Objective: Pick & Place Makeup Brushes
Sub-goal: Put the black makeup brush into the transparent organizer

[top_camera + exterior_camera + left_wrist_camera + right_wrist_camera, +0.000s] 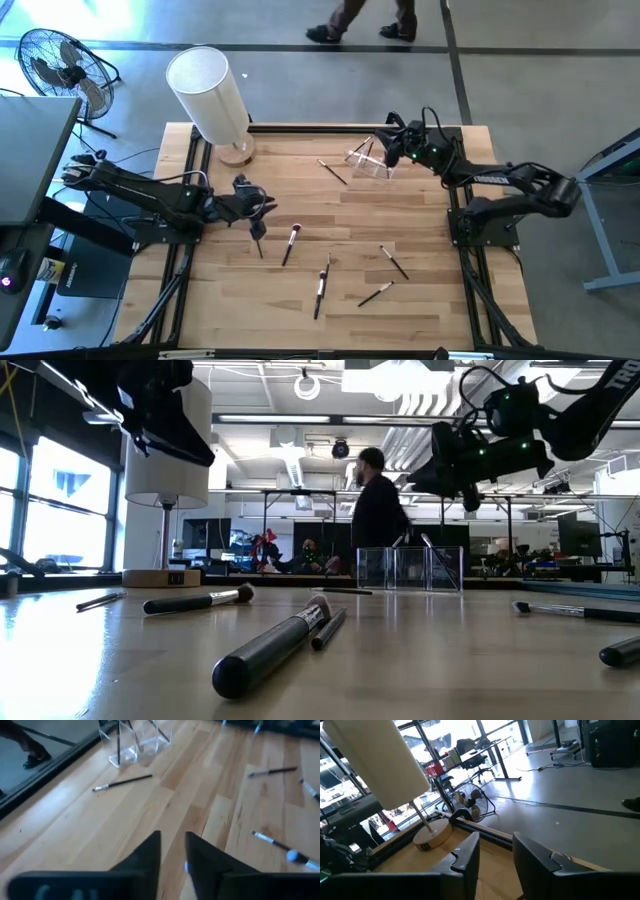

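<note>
Several makeup brushes lie flat on the wooden table: one near the clear container, one left of the middle, two side by side toward the near edge, and two to the right. A thin one lies just near of my left gripper. The clear container stands at the far right with dark sticks leaning in it. My left gripper hovers open and empty above the table's left part. My right gripper is open and empty, raised above the container.
A white-shaded lamp on a round wooden base stands at the far left corner. A fan stands on the floor beyond the table's left side. A person is in the room behind. Bare wood lies between the brushes.
</note>
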{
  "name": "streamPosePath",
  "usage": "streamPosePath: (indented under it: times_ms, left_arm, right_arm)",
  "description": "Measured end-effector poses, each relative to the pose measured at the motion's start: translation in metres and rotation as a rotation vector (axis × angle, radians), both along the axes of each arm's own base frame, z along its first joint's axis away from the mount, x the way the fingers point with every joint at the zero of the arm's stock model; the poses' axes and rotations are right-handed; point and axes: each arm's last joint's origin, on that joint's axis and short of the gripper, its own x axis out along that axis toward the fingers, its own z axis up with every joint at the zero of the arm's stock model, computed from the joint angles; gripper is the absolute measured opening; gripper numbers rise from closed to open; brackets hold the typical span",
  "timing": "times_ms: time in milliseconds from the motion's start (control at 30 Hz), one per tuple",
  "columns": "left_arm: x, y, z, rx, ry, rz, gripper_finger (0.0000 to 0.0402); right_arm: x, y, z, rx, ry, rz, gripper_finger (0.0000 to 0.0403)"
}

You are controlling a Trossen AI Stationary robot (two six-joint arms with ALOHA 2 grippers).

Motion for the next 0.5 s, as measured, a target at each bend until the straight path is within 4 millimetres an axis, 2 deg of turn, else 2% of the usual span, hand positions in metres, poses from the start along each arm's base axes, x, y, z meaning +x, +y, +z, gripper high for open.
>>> streamPosePath:
  times_ms: [100,200,367,433,500]
  left_arm:
    - [0.002,0.000,-0.002,0.017,0.004,0.023,0.0140]
    - [0.002,0.001,-0.003,0.039,0.008,0.050,0.0168]
    - [0.002,0.001,-0.002,0.088,0.024,0.036,0.0181]
    - [0.002,0.002,-0.002,0.107,0.032,0.029,0.0181]
    - [0.002,0.002,0.000,0.119,0.042,0.022,0.0181]
  right_arm:
    - [0.003,0.014,0.011,0.003,0.027,0.053,0.0116]
    - [0.016,0.033,0.029,0.022,0.125,0.131,0.0096]
    - [0.036,0.068,0.054,0.121,0.436,0.178,0.0017]
    - [0.041,0.082,0.060,0.195,0.544,0.171,0.0009]
    - [0.044,0.093,0.060,0.283,0.631,0.138,0.0017]
